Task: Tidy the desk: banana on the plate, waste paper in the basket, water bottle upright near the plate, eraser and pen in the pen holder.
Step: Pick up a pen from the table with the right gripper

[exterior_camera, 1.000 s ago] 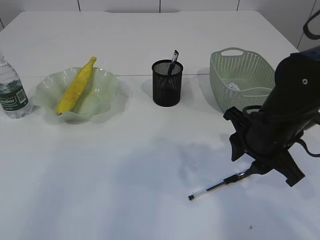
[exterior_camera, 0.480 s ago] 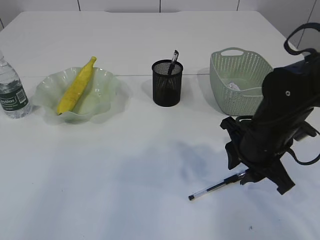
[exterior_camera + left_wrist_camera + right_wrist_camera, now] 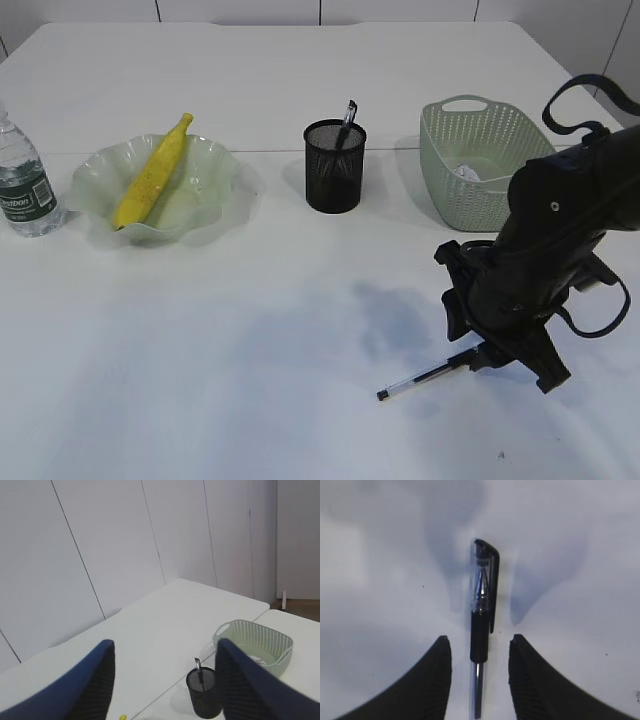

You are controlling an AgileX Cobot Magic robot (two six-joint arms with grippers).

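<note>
A yellow banana [image 3: 152,176] is lying diagonally across a pale green wavy plate [image 3: 215,170] near the table's left edge. A water bottle [image 3: 22,182] is standing upright just left of it. A black mesh pen holder [image 3: 334,172] is holding 1 pen. White waste paper [image 3: 466,172] is sitting inside the green basket [image 3: 478,200]. A clear pen [image 3: 420,378] is lying flat toward the front right corner.

In the exterior view the right gripper hides the tip end of the pen [image 3: 420,380] beneath it. The right wrist view cuts off the pen's rear end at the bottom edge, between the fingers. The water bottle [image 3: 22,175] is cropped at the left edge. The pen holder's [image 3: 334,166] contents are too small to identify fully.
</note>
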